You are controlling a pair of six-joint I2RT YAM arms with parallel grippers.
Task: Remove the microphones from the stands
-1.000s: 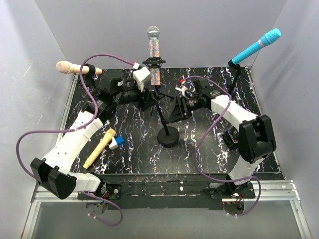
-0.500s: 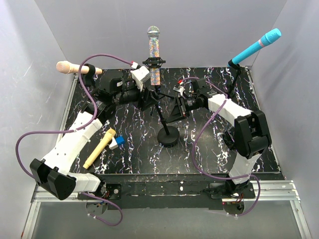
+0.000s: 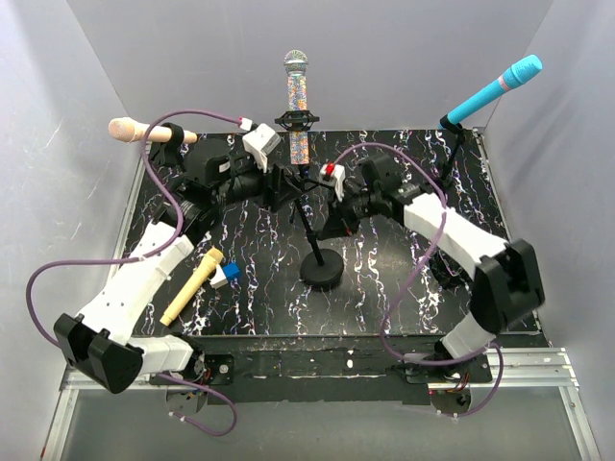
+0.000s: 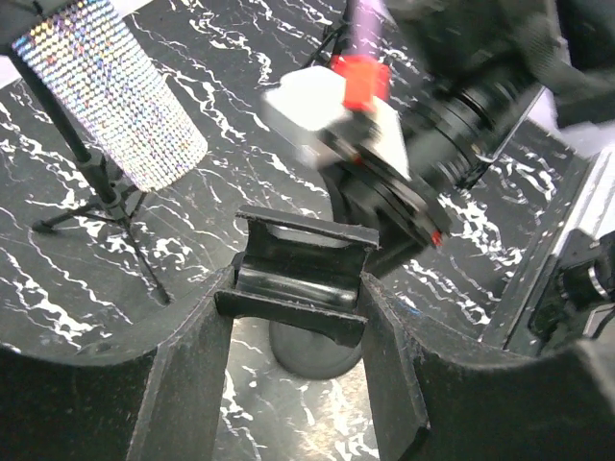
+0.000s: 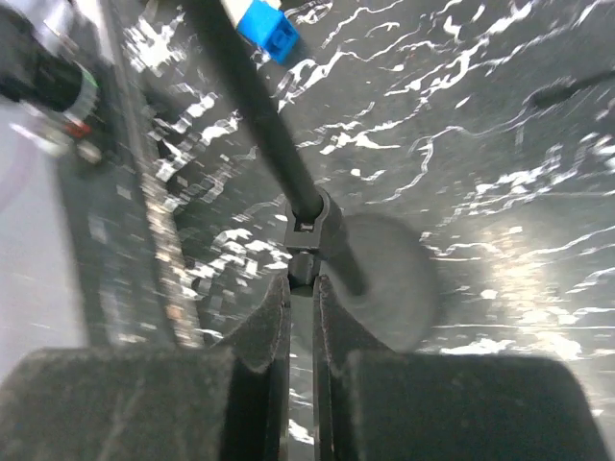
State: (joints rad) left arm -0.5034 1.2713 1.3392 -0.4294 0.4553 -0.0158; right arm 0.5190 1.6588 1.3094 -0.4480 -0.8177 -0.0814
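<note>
stand (image 3: 322, 268) centre, microphone (image 3: 192, 286) lying left

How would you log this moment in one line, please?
left fingers: shut on empty clip | right fingers: shut on stand pole | yellow microphone: lying on table | glitter microphone: mounted upright

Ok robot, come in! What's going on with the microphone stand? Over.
Left gripper clamped on the stand's empty clip. Right gripper shut on the stand pole. Yellow microphone lying on the table. Sparkly microphone on its tripod close behind.
</note>
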